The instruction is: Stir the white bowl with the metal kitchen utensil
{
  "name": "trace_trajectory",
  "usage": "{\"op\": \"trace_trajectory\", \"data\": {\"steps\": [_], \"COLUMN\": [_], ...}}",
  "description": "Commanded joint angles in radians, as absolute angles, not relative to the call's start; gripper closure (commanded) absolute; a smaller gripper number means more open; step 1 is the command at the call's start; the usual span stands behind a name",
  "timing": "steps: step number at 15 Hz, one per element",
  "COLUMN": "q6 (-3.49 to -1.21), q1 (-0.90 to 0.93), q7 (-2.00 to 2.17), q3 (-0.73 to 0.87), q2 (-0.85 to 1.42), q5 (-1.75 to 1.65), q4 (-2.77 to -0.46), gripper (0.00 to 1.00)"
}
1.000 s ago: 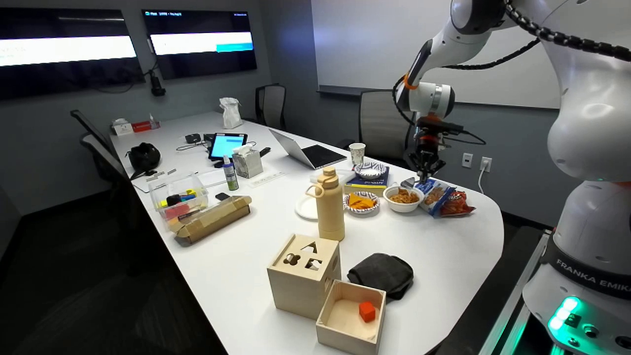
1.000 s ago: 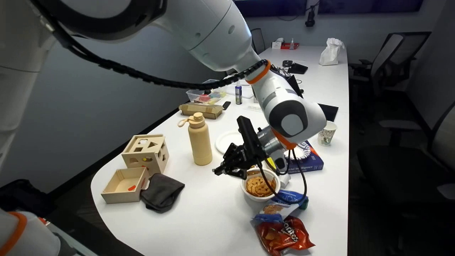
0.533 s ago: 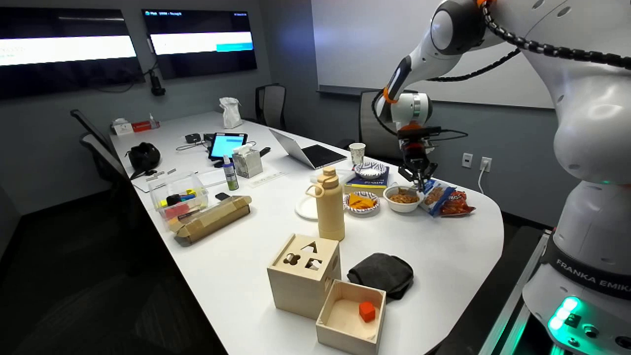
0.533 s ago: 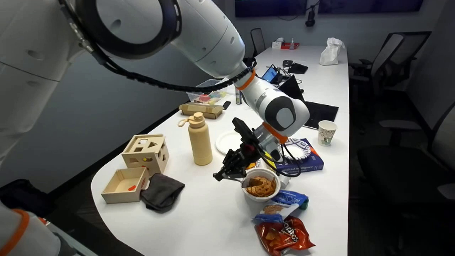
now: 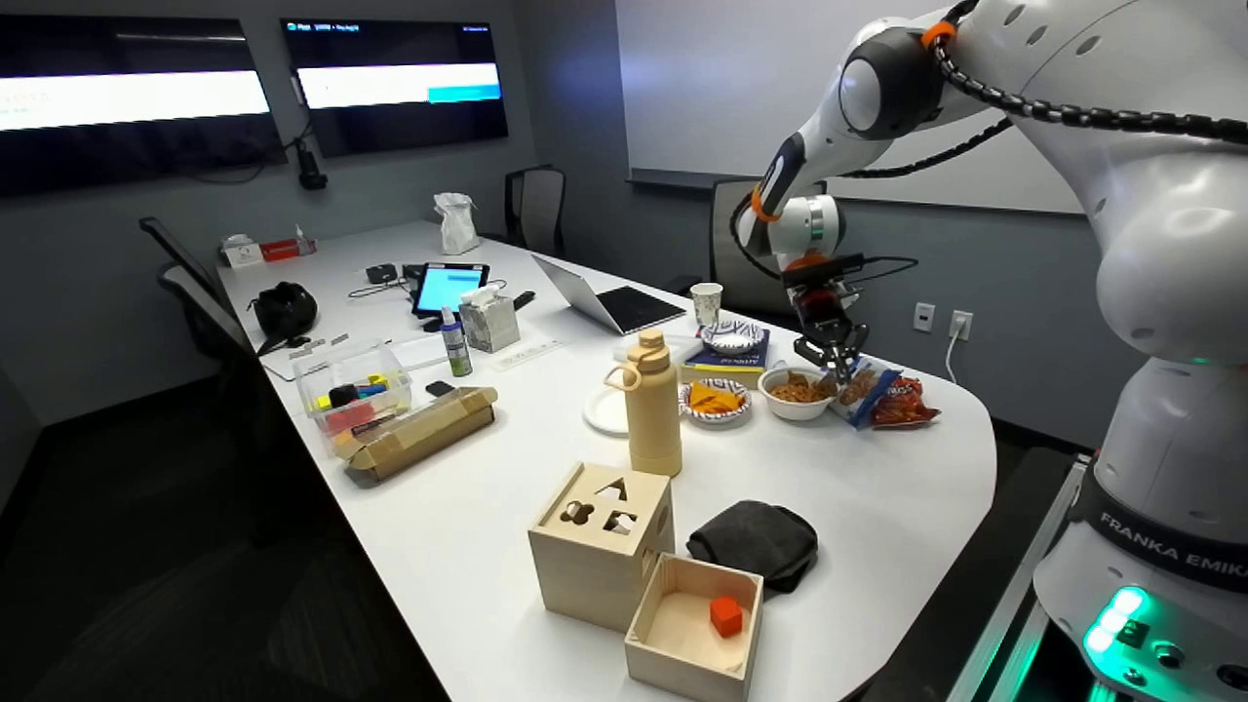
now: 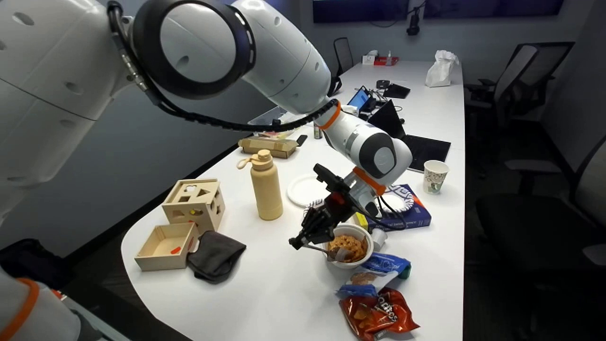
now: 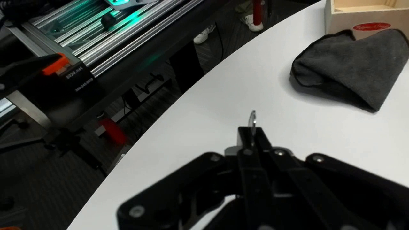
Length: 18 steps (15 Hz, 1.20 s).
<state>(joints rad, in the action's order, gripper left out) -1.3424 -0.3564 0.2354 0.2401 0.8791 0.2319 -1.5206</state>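
White bowl [image 5: 796, 412]: small, round, shallow; upright on worktop [image 6: 284, 293], filled with brown snack pieces [image 6: 354, 244]. Metal utensil [image 6: 337, 255]: silvery, thin handle, broader head; handle pinched in hand [image 7: 251, 137], thin shiny length showing past fingertips in wrist view. In exterior view, handle slants down from hand across bowl's rim; head inside bowl, over brown snack pieces, near rim on hand's side. Head's exact shape, and whether it touches pieces, hard to tell.
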Motion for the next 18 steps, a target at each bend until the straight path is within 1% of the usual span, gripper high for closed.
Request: {"op": "trace_trajectory", "data": {"steps": [1, 5, 7, 12, 18], "q6": [-1.257, -1.189, -1.194, -1.267, -1.384], "q1": [-0.347, -0.356, -0.362, -0.372, -0.363], "q7": [0.215, 0.136, 0.104, 0.077, 0.147], "q3": [0.232, 0.212, 0.212, 0.217, 0.227], "q2": [0.936, 0.929, 0.912, 0.907, 0.929], "q5": [0.194, 0.180, 0.191, 0.210, 0.213], "q4": [-1.434, -1.416, -1.422, -1.411, -1.392], "gripper": [0.99, 0.99, 0.99, 0.99, 0.99]}}
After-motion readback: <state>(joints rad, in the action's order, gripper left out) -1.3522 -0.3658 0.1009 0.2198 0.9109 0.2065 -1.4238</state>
